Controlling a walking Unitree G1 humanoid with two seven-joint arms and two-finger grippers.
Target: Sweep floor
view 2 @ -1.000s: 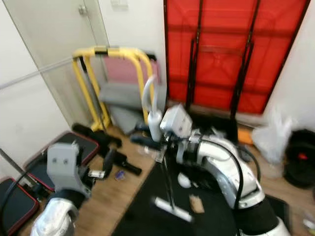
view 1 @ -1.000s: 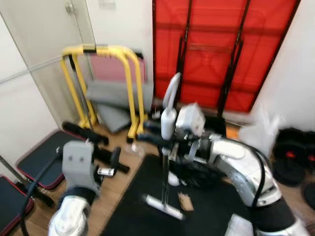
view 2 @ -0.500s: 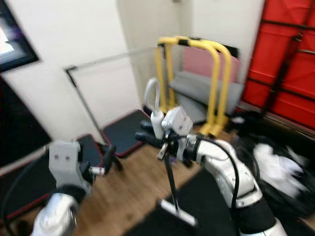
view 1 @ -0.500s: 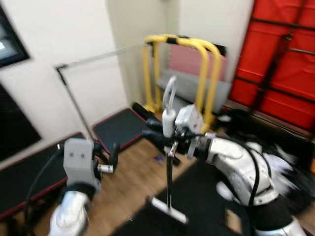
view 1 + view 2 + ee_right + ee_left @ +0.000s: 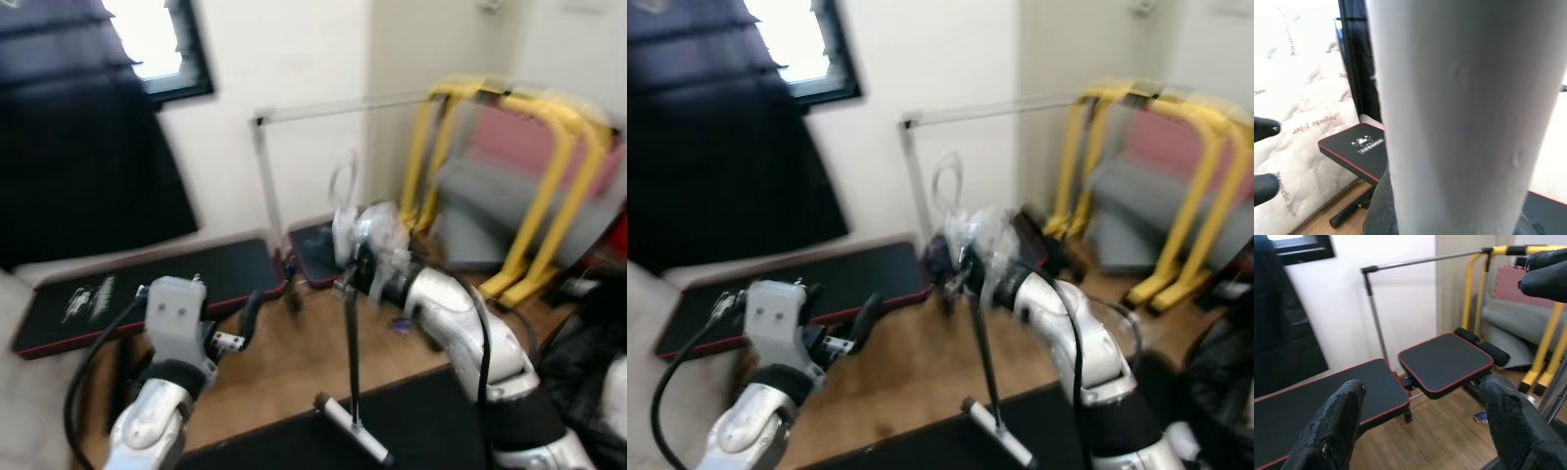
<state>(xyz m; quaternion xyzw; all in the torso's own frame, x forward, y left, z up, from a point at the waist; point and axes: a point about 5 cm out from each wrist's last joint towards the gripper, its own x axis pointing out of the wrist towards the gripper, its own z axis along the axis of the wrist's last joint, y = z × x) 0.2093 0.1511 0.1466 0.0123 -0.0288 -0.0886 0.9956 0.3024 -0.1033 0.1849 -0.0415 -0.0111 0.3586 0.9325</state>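
Observation:
I hold a floor sweeper upright in front of me. Its white handle (image 5: 343, 227) has a loop on top, and a thin black pole (image 5: 351, 362) runs down to a pale head (image 5: 355, 443) at the edge of a black mat (image 5: 431, 431). My right gripper (image 5: 345, 269) is shut on the handle, which shows very close in the right wrist view as a white shaft (image 5: 1459, 117). My left gripper (image 5: 245, 311) hangs low to the left, apart from the sweeper. Its fingers (image 5: 1332, 426) are open with nothing between them.
A black bench pad with red edging (image 5: 147, 284) lies along the wall, with a smaller pad (image 5: 1444, 362) beside it. A metal bar stand (image 5: 265, 186) rises behind. A yellow frame (image 5: 534, 186) with grey and pink mats stands at the right. Dark curtain (image 5: 88, 147) at left; wooden floor (image 5: 294, 362).
The whole view has swung to the left, from the red folded table to the bench, curtain and window. My right gripper keeps its hold on the sweeper; the left stays open.

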